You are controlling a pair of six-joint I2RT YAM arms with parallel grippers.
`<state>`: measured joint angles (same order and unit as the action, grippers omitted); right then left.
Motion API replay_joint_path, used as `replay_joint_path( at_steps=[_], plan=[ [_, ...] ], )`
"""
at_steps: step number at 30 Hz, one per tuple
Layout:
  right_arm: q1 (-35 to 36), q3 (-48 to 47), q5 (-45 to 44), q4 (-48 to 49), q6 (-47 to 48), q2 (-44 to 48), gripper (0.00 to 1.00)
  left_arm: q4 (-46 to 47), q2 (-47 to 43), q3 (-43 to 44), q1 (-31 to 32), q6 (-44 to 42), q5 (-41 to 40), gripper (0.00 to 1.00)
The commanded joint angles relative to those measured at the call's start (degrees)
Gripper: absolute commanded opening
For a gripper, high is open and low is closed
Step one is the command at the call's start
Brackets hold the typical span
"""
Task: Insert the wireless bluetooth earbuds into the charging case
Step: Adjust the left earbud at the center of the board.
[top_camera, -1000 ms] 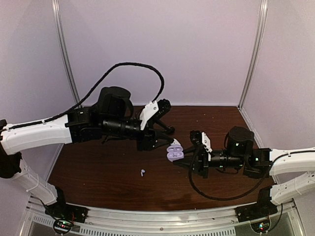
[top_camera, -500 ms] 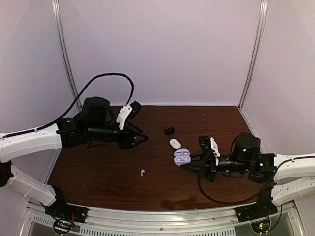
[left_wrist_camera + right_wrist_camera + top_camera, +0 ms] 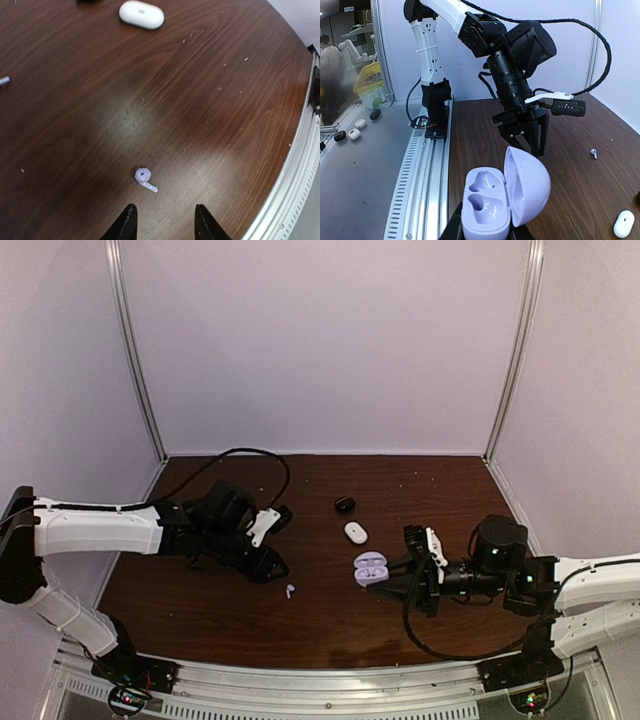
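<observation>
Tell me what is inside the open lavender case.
The lavender case shows two empty moulded wells and a bare lid. Its underside is hidden by the right gripper holding it. The lavender earbud lies outside, on the table.

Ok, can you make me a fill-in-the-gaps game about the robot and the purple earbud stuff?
The right claw holds the lavender case with its lid ____. Both cups inside it are ____. The lavender earbud lies on the ____ just ahead of the left claw.
Missing words: open, empty, table.
</observation>
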<state>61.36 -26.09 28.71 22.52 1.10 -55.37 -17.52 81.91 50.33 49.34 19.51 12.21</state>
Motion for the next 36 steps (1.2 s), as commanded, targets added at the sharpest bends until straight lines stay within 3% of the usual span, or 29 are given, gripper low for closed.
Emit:
replay_joint_path(
  at_steps=[1, 7, 19, 26, 36],
  plan=[
    [0.0, 1.4, 0.2, 1.9, -0.7, 0.8, 0.0, -3.5, 4.5, 3.9, -0.2, 4.0, -0.6, 0.4],
    [1.5, 4.7, -0.5, 5.4, 3.7, 2.8, 0.0, -4.8, 7.0, 4.6, -0.1, 6.4, -1.3, 0.45],
    [7.3, 6.5, -13.5, 4.5, 14.2, 3.9, 0.0, -3.3, 10.6, 5.5, -0.2, 6.5, -0.7, 0.45],
    [8.2, 6.3, -15.0, 3.3, 14.8, 4.5, 0.0, -5.4, 12.7, 7.9, 0.1, 5.9, -3.9, 0.54],
    [8.3, 5.6, -15.5, 2.4, 13.7, 4.0, 0.0, -8.0, 16.6, 10.4, 2.3, 5.0, -8.1, 0.58]
  ],
)
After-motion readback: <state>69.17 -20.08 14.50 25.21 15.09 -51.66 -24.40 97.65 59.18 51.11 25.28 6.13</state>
